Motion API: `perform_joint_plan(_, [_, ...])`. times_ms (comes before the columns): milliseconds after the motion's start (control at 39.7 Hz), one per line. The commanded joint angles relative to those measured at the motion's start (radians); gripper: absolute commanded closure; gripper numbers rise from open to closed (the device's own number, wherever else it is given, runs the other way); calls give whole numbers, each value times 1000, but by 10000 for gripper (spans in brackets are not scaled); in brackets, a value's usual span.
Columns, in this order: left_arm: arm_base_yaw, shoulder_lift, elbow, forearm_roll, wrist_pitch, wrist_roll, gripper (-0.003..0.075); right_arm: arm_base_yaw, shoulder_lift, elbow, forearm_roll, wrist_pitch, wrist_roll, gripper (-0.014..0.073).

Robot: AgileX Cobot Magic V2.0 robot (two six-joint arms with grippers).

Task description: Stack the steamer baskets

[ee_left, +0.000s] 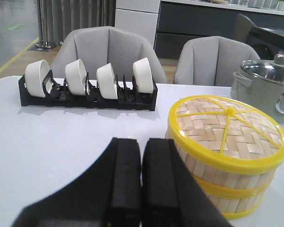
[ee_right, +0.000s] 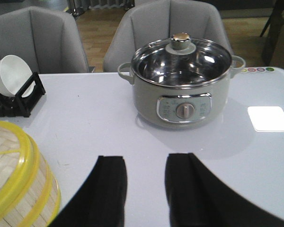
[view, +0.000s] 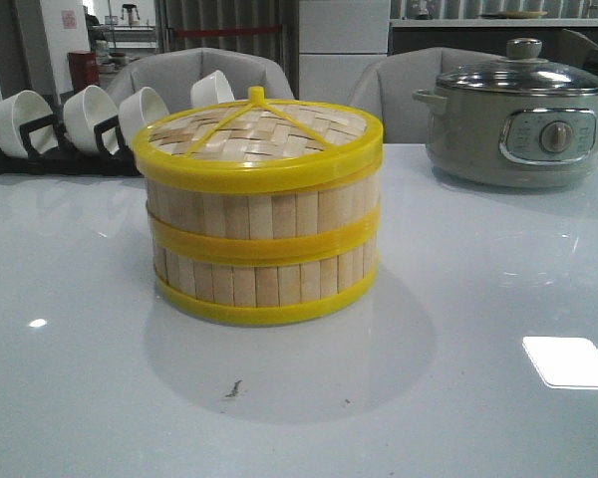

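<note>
Two steamer baskets stand stacked one on the other at the table's middle, pale bamboo slats between yellow rims, with a woven bamboo lid on top. The same stack of steamer baskets shows in the left wrist view, just beside my left gripper, which is shut and holds nothing. In the right wrist view my right gripper stands open above bare table, apart from the steamer baskets at the picture's edge. Neither gripper appears in the front view.
A grey-green electric pot with a glass lid stands at the back right. A black rack holding several white bowls sits at the back left. Grey chairs stand behind the white table.
</note>
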Motion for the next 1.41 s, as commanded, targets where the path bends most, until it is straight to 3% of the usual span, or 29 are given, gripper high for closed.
perform_joint_plan(0, [-1,15,-26,-1,-91,-10,634,-28,-133,88,-8,-98,-6,252])
perform_joint_plan(252, [-1,15,-26,-1,-91,-10,634,-63,-423,330,-8,-82,-6,254])
perform_joint_plan(454, [-1,15,-26,-1,-91,-10,634,-63,-505,439,-8,-87,-6,265])
perform_joint_plan(529, [-1,15,-26,-1,-91,-10,634,-63,-508,456,-8,-93,-6,343])
perform_joint_plan(655, [-1,15,-26,-1,-91,-10,634,-63,-508,458,-8,-110,-6,554])
perform_joint_plan(857, [-1,15,-26,-1,-91,-10,634,-63,-508,458,-8,-167,-6,538])
perform_joint_plan(1387, [-1,15,-26,-1,-91,-10,634,-63,-508,458,-8,-137,-6,538])
